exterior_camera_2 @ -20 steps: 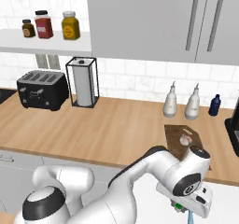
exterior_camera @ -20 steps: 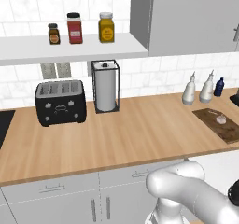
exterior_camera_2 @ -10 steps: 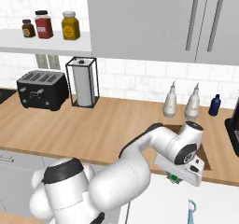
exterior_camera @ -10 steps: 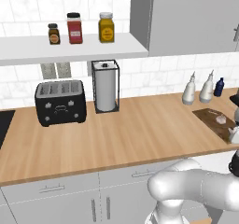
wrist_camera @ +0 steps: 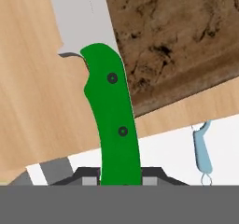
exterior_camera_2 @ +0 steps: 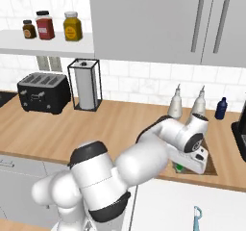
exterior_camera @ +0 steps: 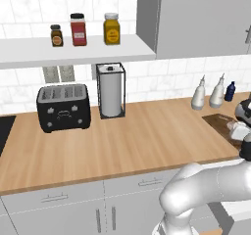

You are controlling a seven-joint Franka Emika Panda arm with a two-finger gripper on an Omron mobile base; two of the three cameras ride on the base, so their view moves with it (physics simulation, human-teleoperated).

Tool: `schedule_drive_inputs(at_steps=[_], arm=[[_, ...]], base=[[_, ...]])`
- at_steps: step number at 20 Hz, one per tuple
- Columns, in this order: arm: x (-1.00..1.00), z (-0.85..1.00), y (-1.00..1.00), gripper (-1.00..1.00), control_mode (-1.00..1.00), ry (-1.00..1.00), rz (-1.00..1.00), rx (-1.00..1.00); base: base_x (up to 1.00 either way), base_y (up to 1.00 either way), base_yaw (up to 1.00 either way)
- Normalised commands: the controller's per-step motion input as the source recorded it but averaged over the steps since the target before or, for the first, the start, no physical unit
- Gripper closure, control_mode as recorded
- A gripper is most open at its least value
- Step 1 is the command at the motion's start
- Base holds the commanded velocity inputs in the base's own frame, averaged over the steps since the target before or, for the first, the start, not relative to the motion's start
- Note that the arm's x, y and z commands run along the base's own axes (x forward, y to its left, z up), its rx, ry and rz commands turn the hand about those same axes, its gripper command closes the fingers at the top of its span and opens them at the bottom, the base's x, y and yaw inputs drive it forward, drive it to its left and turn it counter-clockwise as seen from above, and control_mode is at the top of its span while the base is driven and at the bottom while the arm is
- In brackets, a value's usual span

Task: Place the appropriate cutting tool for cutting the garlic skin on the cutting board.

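Observation:
The cutting tool [wrist_camera: 109, 101] is a knife with a green handle and a grey blade, and my gripper [wrist_camera: 120, 174] is shut on the handle's end. Its blade points over the light wood counter, along the left edge of the dark brown cutting board [wrist_camera: 177, 36]. In the right base view my gripper [exterior_camera_2: 182, 167] hangs at the counter's front edge, with a bit of the green cutting tool [exterior_camera_2: 178, 167] showing just left of the cutting board [exterior_camera_2: 209, 161]. The garlic is hidden behind my hand.
Two white squeeze bottles [exterior_camera_2: 176, 104] [exterior_camera_2: 199, 105] and a small blue bottle [exterior_camera_2: 221, 108] stand behind the board. A black toaster [exterior_camera_2: 43, 93] and a paper towel holder [exterior_camera_2: 86, 84] sit far left. A light blue tool [wrist_camera: 201, 148] lies below the counter's edge.
My arm has risen from below the counter's front edge up to the level of the board, carrying the green-handled knife with it.

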Motion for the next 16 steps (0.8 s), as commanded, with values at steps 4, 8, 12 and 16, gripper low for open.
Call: schedule_drive_inputs(at_steps=[4,8,12,16], arm=[[0.53,-0.45,-0.18,1.0,-1.0,-0.04,0.0,0.0],[0.55,-0.29,-0.4,1.0,-1.0,0.0,0.0,0.0],[0.17,-0.26,-0.21,1.0,-1.0,-0.03,0.0,0.0],[-0.78,-0.31,0.31,-1.0,-1.0,-0.17,0.0,-0.01]], base=[[0.0,0.0,0.0],[0.0,0.0,0.0],[0.0,0.0,0.0],[0.0,0.0,0.0]])
